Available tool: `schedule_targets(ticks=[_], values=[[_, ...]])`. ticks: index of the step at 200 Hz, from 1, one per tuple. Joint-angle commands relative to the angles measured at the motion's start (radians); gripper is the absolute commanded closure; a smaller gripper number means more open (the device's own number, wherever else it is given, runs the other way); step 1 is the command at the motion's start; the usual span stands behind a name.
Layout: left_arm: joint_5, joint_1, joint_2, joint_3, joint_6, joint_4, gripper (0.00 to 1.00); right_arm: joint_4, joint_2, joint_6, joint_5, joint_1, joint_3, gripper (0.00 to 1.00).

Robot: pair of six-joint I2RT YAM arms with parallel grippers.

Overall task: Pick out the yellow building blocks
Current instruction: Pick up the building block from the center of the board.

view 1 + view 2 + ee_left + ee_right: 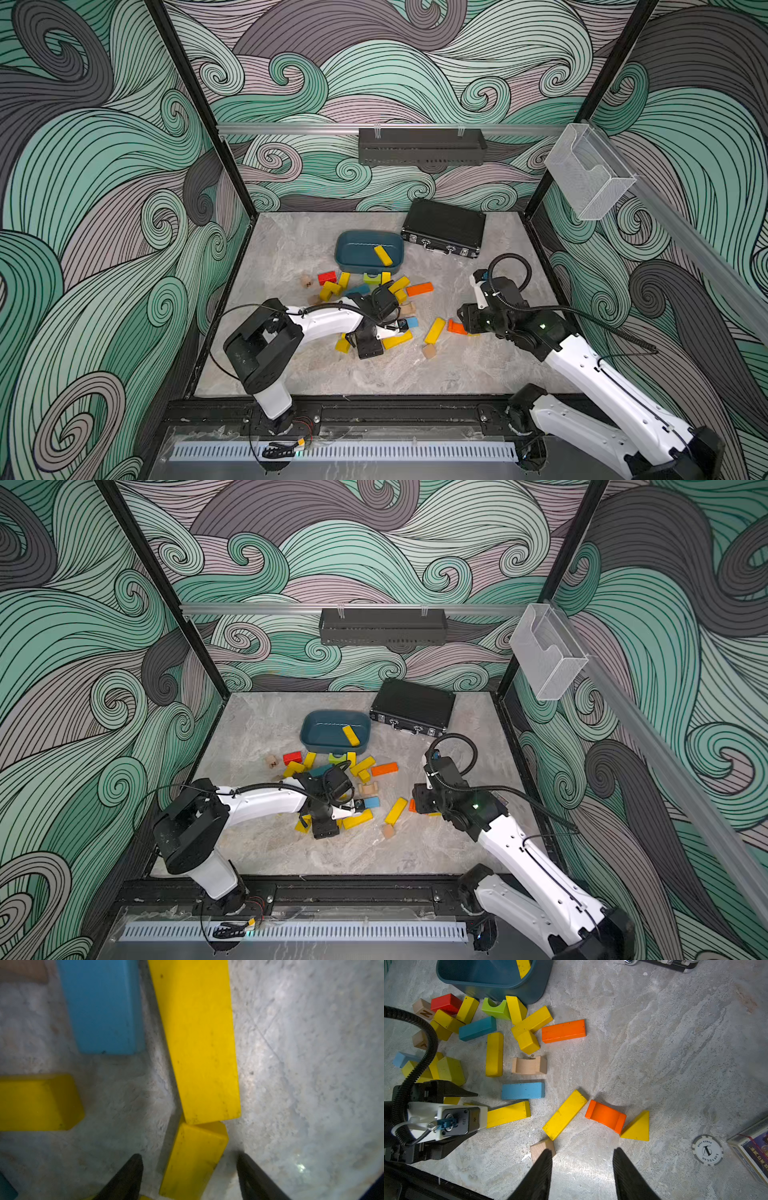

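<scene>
In both top views the yellow blocks lie scattered among other colours on the table, just in front of the blue tub. One yellow bar lies inside the tub. They look like painted wood: stiff, light and smooth enough to slip. They are probably best pinched across the narrow flat sides near the middle. The left arm reaches low into the heap. The right arm bends in beside an orange arch.

In the left wrist view, the left gripper points down. Its fingers stand apart on either side of a short yellow block, with a gap on each side, so nothing is gripped. A long yellow bar lies against the block's far end.

In the right wrist view, the right gripper hangs open and empty over bare table. A slanted yellow bar and a yellow wedge lie just ahead. The wedge's sloping sides could squirt out of a pinch.
</scene>
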Motion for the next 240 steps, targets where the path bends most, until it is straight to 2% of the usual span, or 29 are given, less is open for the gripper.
schedule_targets(ticks=[1, 22, 62, 77, 125, 139, 149, 189, 214, 240], values=[[-0.017, -0.008, 0.019, 0.005, -0.008, 0.033, 0.30, -0.010, -0.024, 0.011, 0.006, 0.007, -0.011, 0.50], [-0.022, -0.010, 0.041, 0.013, -0.002, 0.033, 0.34, -0.012, -0.030, 0.008, 0.010, 0.007, -0.014, 0.50], [-0.016, -0.010, 0.079, 0.024, -0.001, 0.027, 0.54, -0.012, -0.024, 0.000, 0.010, 0.005, -0.014, 0.50], [-0.020, -0.010, 0.087, 0.023, -0.004, 0.029, 0.57, -0.013, -0.020, -0.001, 0.009, 0.005, -0.012, 0.50], [-0.033, -0.010, 0.082, 0.032, -0.008, 0.015, 0.88, -0.011, -0.011, -0.005, 0.017, 0.004, -0.017, 0.49], [-0.033, -0.010, 0.073, 0.039, -0.015, -0.001, 0.91, -0.011, -0.010, -0.005, 0.018, 0.005, -0.022, 0.49], [-0.033, -0.010, 0.064, 0.048, -0.019, -0.022, 0.97, -0.011, -0.010, -0.004, 0.022, 0.005, -0.026, 0.49], [-0.055, 0.005, -0.044, 0.126, -0.057, -0.130, 0.97, -0.011, -0.012, -0.003, 0.035, 0.004, -0.033, 0.49], [-0.046, 0.062, -0.095, 0.254, -0.069, -0.210, 0.96, -0.009, -0.002, -0.006, 0.028, 0.004, -0.036, 0.48], [-0.033, 0.141, -0.090, 0.405, -0.068, -0.245, 0.95, -0.002, 0.004, -0.009, 0.017, 0.005, -0.039, 0.48]])
